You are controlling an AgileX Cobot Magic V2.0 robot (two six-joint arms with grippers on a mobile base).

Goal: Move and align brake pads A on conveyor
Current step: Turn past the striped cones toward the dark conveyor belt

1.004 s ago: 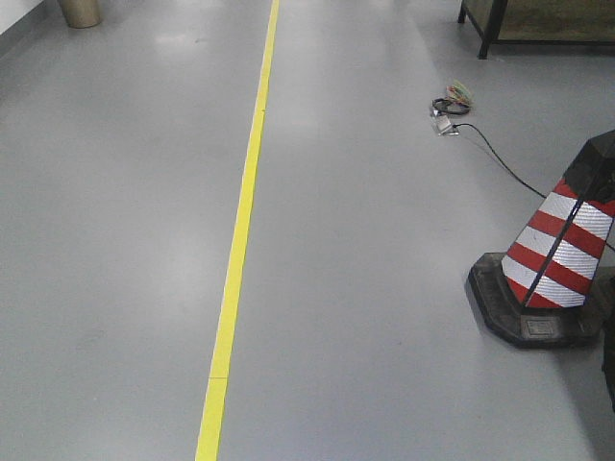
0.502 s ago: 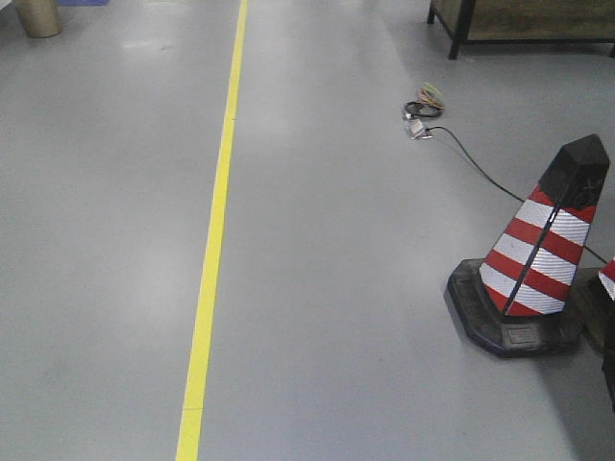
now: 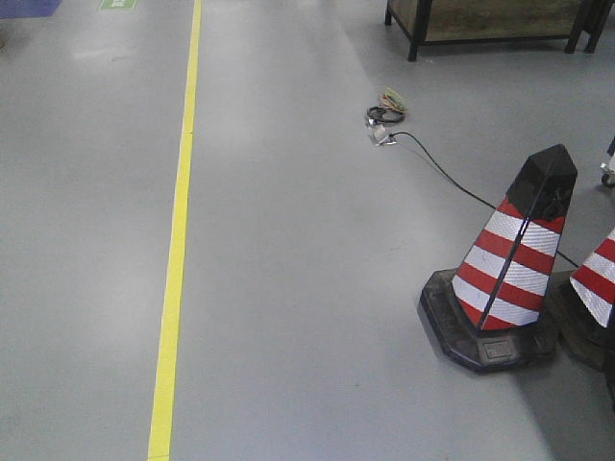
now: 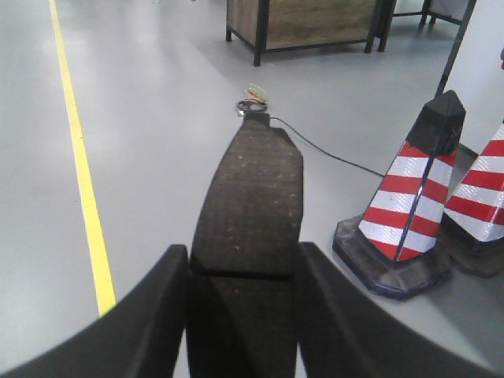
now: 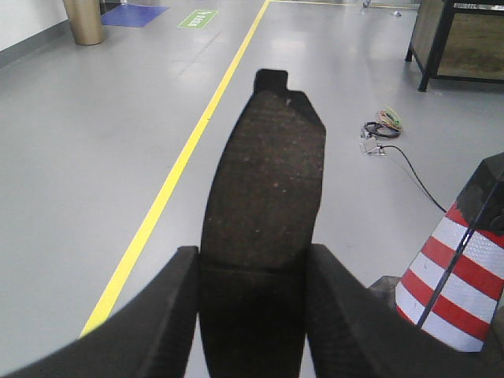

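Note:
Each wrist view is filled by a dark-grey brake pad held lengthwise between black jaws. My left gripper [image 4: 242, 260] is shut on one brake pad [image 4: 253, 197], whose thin groove lies level with the fingertips and whose far end sticks out over the grey floor. My right gripper [image 5: 253, 260] is shut on another brake pad [image 5: 268, 173], whose notched far end points away from me. The conveyor is out of view. In the front-facing view neither gripper nor any pad shows.
A yellow floor line [image 3: 176, 250] runs along the left. Two red-and-white traffic cones [image 3: 509, 264] [image 3: 596, 288] stand at the right. A black cable with a small coil [image 3: 384, 120] lies on the floor. A black-framed wooden bench [image 3: 480, 19] stands at the back.
The front-facing view has swung right: the yellow line and the cone have shifted left in frame, and a second cone has come into view at the right edge.

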